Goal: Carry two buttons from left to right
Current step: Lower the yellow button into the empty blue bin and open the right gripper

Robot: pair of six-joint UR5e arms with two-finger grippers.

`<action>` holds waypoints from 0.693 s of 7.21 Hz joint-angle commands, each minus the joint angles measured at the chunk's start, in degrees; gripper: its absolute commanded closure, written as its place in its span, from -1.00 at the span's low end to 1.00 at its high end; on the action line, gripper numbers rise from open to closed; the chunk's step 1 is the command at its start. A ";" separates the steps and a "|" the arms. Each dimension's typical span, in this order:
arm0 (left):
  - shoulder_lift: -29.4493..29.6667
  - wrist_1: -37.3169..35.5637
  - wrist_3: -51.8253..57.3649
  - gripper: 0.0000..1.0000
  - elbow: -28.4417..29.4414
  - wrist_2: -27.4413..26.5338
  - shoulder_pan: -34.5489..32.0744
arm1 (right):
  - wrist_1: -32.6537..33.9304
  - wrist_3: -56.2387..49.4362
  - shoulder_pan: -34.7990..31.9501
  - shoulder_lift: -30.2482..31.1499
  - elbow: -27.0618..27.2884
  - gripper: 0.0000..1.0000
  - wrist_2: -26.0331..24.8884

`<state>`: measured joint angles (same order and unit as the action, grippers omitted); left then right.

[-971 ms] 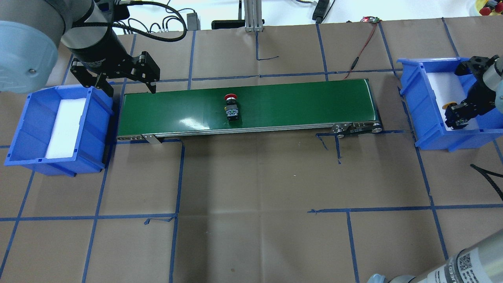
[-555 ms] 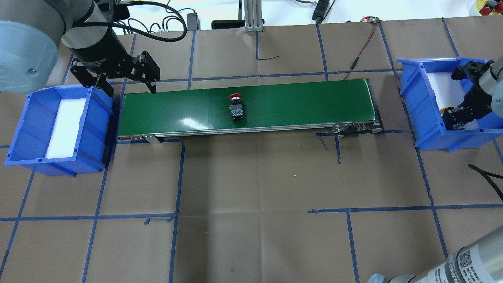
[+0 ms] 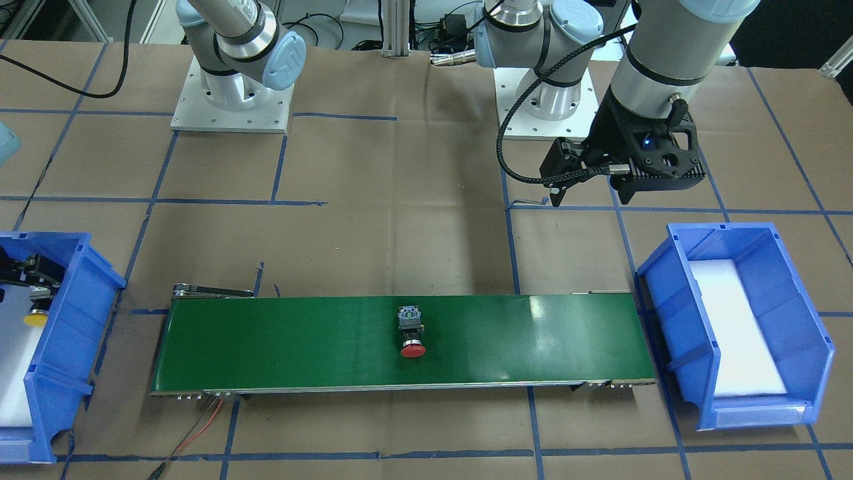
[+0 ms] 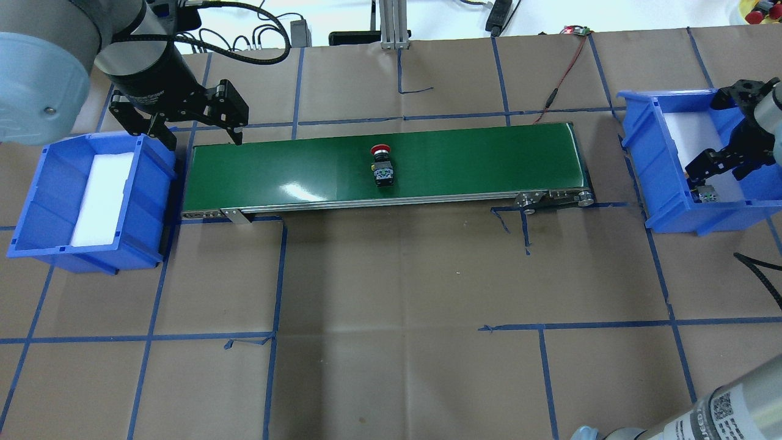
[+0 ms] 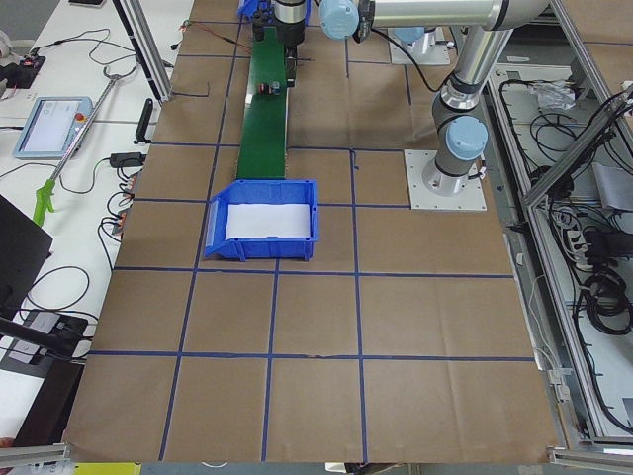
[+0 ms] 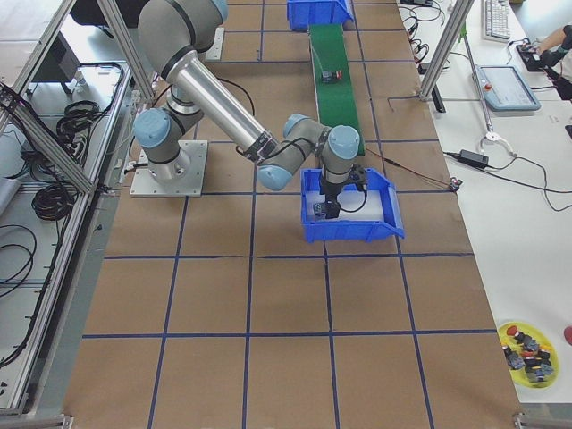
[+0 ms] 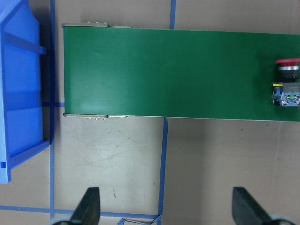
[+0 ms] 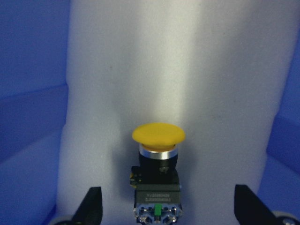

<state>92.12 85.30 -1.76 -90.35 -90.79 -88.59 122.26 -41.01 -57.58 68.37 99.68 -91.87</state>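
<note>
The red button [image 4: 382, 165] lies on its side on the green conveyor belt [image 4: 489, 159], near the belt's middle, also seen in the left wrist view [image 7: 287, 82]. The yellow button [image 8: 158, 173] lies on white foam in the blue right bin [image 4: 641, 153]. My right gripper [image 8: 168, 211] hangs open just above it, fingers wide on either side without touching; it shows inside the bin [image 4: 721, 174]. My left gripper [image 4: 201, 140] hovers open and empty behind the belt's left end.
The blue left bin [image 4: 36, 201] with a white foam liner stands at the belt's left end. Blue tape lines cross the brown paper table. Cables and a red wire [image 4: 565, 73] run behind the belt.
The red button has ridden the belt to the right. My right gripper lowered the yellow button into the right bin, let it go and lifted slightly. The left arm stayed put.
</note>
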 commanded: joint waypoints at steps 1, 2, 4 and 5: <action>-0.01 -0.05 0.00 -1.00 0.09 0.00 0.00 | -3.23 -0.12 -0.52 3.07 -4.92 -0.99 -0.06; -0.01 -0.05 0.00 -1.00 0.09 0.00 0.00 | -10.56 -0.30 -1.21 4.74 -7.72 -0.99 0.03; -0.01 -0.05 0.00 -1.00 0.00 0.00 0.00 | -24.64 2.57 -4.89 6.59 -15.27 -0.99 0.11; -0.01 -0.05 0.00 -1.00 0.00 0.00 0.00 | -27.48 9.64 -7.26 7.47 -18.09 -0.99 0.20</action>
<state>92.10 85.25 -1.76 -90.34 -90.79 -88.60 100.06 -37.53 -62.22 74.65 85.53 -91.84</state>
